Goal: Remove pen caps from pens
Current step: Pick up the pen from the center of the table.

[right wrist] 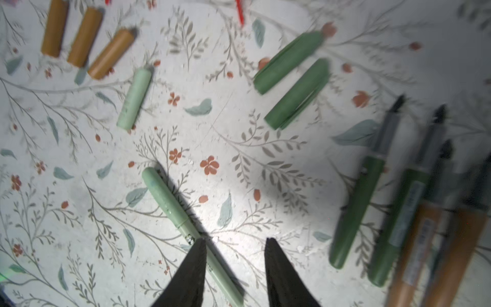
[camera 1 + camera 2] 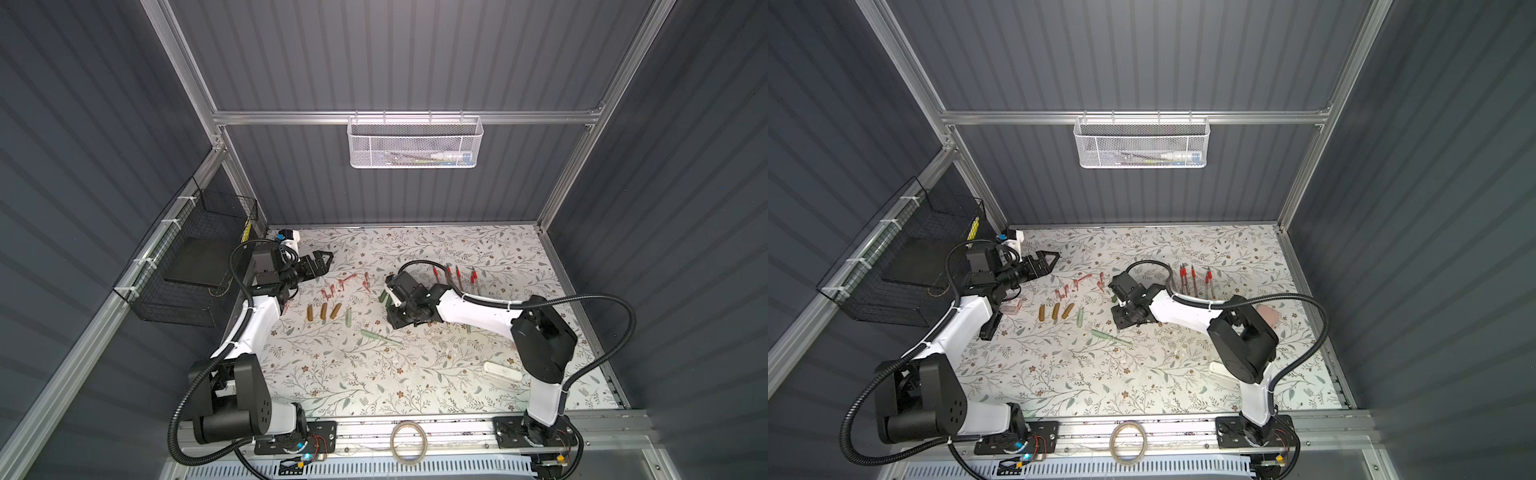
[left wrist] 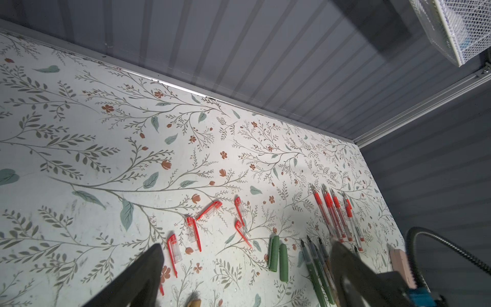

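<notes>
Our right gripper (image 1: 235, 240) hung just above the table (image 1: 265, 207), jaws parted with nothing between them. The left gripper (image 3: 247, 246), wide and empty, stood off near the red caps (image 3: 192, 231). The pale-green pen (image 1: 170, 204), seemingly capped, lay slantwise under one fingertip, off-centre. We judged that closing there could clip its side and roll it away, uncaught.

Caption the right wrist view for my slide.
Open right gripper by a capped pale-green pen; loose caps lie beyond.
</notes>
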Controlling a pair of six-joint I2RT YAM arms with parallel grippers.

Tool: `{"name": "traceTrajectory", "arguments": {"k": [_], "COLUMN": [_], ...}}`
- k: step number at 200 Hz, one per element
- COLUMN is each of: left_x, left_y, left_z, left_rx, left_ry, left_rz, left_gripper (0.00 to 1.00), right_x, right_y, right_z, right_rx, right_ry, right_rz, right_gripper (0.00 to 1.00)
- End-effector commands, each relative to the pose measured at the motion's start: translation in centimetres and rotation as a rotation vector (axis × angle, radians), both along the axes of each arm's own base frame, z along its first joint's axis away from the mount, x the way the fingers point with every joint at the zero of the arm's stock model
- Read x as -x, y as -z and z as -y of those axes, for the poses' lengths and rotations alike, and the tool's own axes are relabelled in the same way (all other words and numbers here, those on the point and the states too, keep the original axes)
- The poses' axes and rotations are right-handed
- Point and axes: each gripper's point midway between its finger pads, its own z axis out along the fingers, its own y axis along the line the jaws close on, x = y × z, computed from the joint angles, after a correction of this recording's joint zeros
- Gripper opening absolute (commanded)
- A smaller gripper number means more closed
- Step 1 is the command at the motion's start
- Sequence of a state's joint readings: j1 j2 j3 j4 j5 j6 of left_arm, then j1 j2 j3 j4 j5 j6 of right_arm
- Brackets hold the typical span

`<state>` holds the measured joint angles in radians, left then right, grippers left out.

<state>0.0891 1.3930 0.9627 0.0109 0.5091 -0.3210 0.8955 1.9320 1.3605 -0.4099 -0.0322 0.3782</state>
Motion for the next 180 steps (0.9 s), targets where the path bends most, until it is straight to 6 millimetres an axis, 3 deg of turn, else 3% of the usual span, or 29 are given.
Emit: {"name": "traceTrajectory", "arguments": {"k": [1, 55, 131, 153, 180], "left_x": [0.4, 0.2, 0.1, 0.0, 0.0], "left_y": [-1.1, -1.1, -0.9, -0.6, -0.8], "left_z": [-0.4, -1.7, -2.4, -2.5, -2.5], "left_rx": [0.014, 0.023, 0.043, 0.045, 0.05], "left_ry": [0.0, -0.036, -0.058, -0.061, -0.062], "left_rz": [0.032, 0.034, 0.021, 0.022, 0.018], "left_gripper": [0.98, 0.99, 0.99, 0.99, 0.99], "right_x": [1.7, 3.1, 3.6, 3.9, 3.9], "right_y": [0.1, 1.9, 4.8, 5.4, 6.5], "right_z": [-0.9, -2.7, -1.4, -1.1, -0.3], "right_rx": [0.049, 0.098, 0.213, 0.205, 0.265], "right_ry": [-0.121, -0.246, -0.288, -0.299, -0.297], "right_rz": [-0.014, -0.039, -0.074, -0.06, -0.074], "right_gripper": [0.39, 0.38, 0.36, 0.32, 0.2]}}
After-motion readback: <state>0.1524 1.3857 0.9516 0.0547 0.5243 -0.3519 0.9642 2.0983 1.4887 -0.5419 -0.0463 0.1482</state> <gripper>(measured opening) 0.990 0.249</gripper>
